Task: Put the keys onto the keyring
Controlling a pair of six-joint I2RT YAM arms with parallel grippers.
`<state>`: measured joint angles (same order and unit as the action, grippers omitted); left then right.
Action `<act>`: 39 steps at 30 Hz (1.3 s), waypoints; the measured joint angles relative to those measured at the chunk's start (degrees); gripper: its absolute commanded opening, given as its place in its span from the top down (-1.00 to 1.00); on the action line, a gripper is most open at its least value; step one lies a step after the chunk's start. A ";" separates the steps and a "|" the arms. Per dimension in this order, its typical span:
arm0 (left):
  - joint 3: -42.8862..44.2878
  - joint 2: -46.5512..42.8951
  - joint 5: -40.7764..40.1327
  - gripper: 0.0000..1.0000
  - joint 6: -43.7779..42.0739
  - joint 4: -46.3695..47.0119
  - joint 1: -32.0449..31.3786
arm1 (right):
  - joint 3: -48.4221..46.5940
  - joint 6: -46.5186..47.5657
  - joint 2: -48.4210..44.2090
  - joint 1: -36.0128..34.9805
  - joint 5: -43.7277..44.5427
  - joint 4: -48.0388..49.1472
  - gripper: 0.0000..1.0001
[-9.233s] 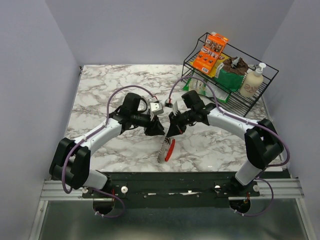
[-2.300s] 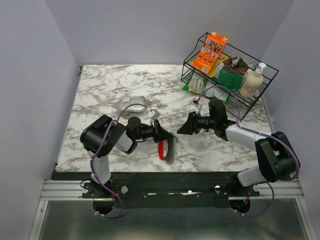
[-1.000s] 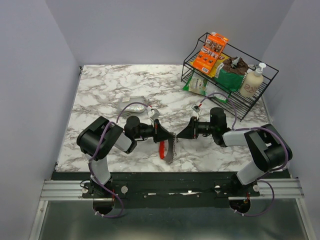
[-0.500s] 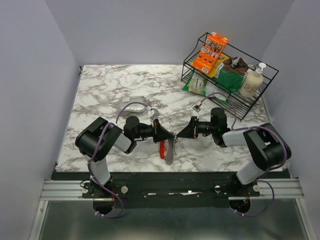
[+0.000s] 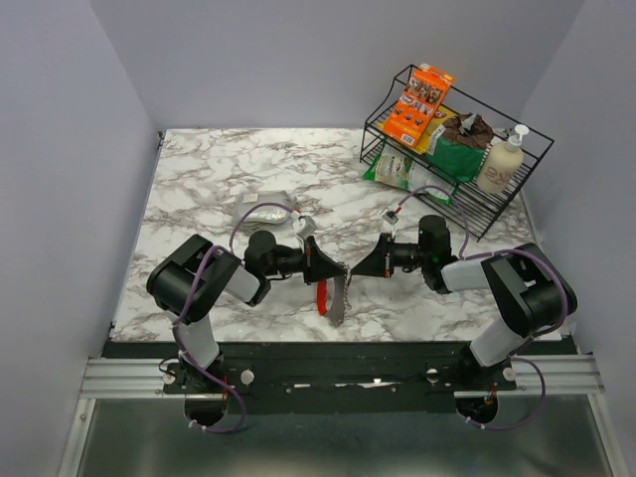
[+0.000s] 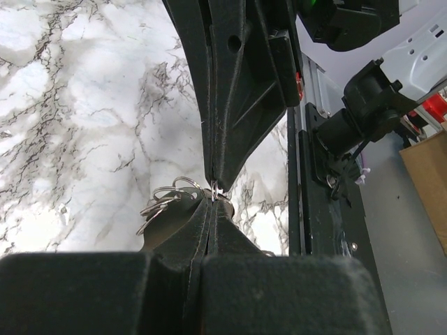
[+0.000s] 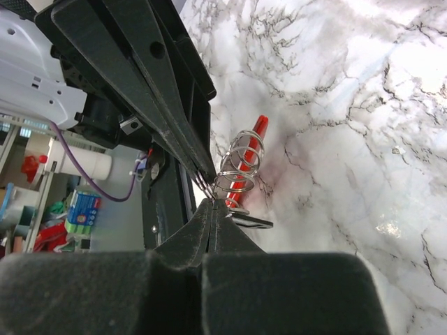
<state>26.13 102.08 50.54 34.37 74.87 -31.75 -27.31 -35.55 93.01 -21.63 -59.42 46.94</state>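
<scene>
We see left fingers (image 5: pixel 320 266) pinching the keyring (image 5: pixel 322 296), red strip pointing to the near tabletop (image 5: pixel 199 189) edge, right fingers (image 5: pixel 368 266) pressed together.

Red-and-silver keyring (image 5: pixel 322 295) aloft, rings fanned

Counter (image 5: pixel 199 169): a white marble pattern with grey-brown veining is covering the whole top, running back from the black rail (image 5: pixel 338 353) at the near edge. A black wire rack (image 5: pixel 449 199) is standing on the far right corner, sitting at an angle to the counter edges. A small silvery-grey flat item (image 5: pixel 263 211) is lying left of centre, well apart from the rack; too small to identify. Bare marble is showing in both wrist views.
</scene>
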 measured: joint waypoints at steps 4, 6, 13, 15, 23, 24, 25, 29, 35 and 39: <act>-0.33 -0.72 0.13 1.00 0.00 -0.46 0.00 | 0.00 -0.02 0.57 0.00 -0.17 0.17 0.99; -0.35 -1.11 0.39 1.00 0.00 -0.48 0.00 | 0.00 -0.02 0.74 0.00 -0.37 0.22 0.99; -0.35 -1.79 0.85 1.00 0.00 -0.48 0.00 | 0.17 -0.04 1.16 0.00 -1.46 0.85 0.99; -0.35 -1.79 0.96 1.00 0.00 -0.48 0.00 | 0.28 -0.13 1.25 0.00 -1.68 1.27 0.99; -0.28 -1.79 1.11 1.00 0.02 -0.48 -0.46 | 0.52 -1.16 2.34 0.00 -2.91 3.06 0.99; -0.22 -1.79 1.14 1.00 0.02 -0.50 -0.55 | 0.57 -1.31 2.54 0.00 -2.97 3.28 0.99; -0.15 -1.79 1.14 1.00 0.02 -0.57 -0.72 | 0.63 -1.51 2.78 0.04 -3.06 3.56 0.99; 0.02 -1.79 1.14 1.00 0.00 -0.81 -1.07 | 1.03 -2.14 3.39 0.26 -3.28 4.57 0.99; 0.11 -1.79 1.14 1.00 0.00 -0.87 -1.38 | 1.55 -2.40 3.63 0.26 -3.37 5.55 0.92; 0.11 -1.81 1.14 1.00 0.00 -0.87 -1.40 | 1.79 -2.40 3.63 0.26 -3.39 5.73 0.78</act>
<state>26.24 100.27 51.68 34.37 74.00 -33.15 -25.52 -37.95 96.64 -21.37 -62.81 52.66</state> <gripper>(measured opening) 0.007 0.062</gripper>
